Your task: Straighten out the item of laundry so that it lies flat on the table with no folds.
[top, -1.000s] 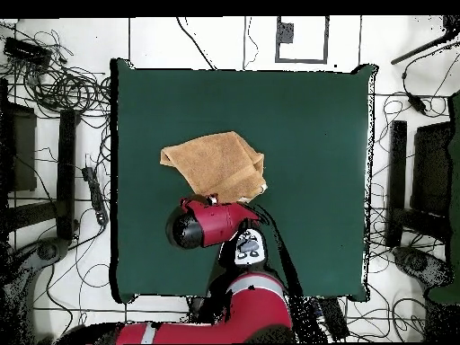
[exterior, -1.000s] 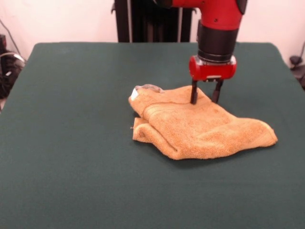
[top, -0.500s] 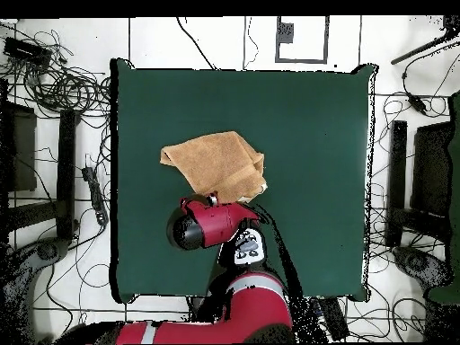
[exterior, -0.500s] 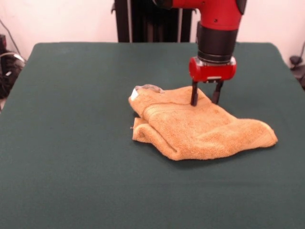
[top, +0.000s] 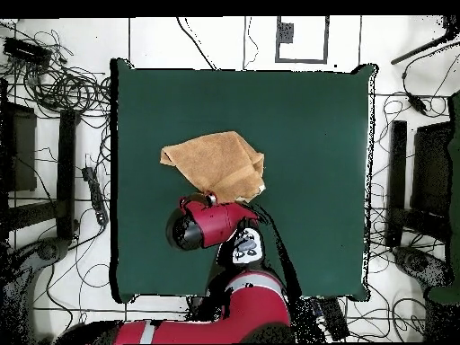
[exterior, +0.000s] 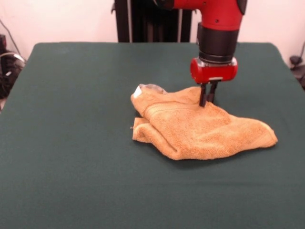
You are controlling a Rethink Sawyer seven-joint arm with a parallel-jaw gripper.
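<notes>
Claw (exterior: pixel 207 101) pinched on crumpled towel (exterior: pixel 200 129); green table (exterior: pixel 71 143), cables (top: pixel 63 85) on floor.

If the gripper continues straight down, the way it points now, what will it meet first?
The towel itself. The gripper points straight down with its tips closed together on a raised fold near the towel's far edge, so it already touches cloth. Beneath that cloth lies the green table.

end effector (exterior: pixel 206 101): pinched closed on towel's far edge | towel (exterior: pixel 200 129): crumpled, folded | table (exterior: pixel 71 181): green
</notes>
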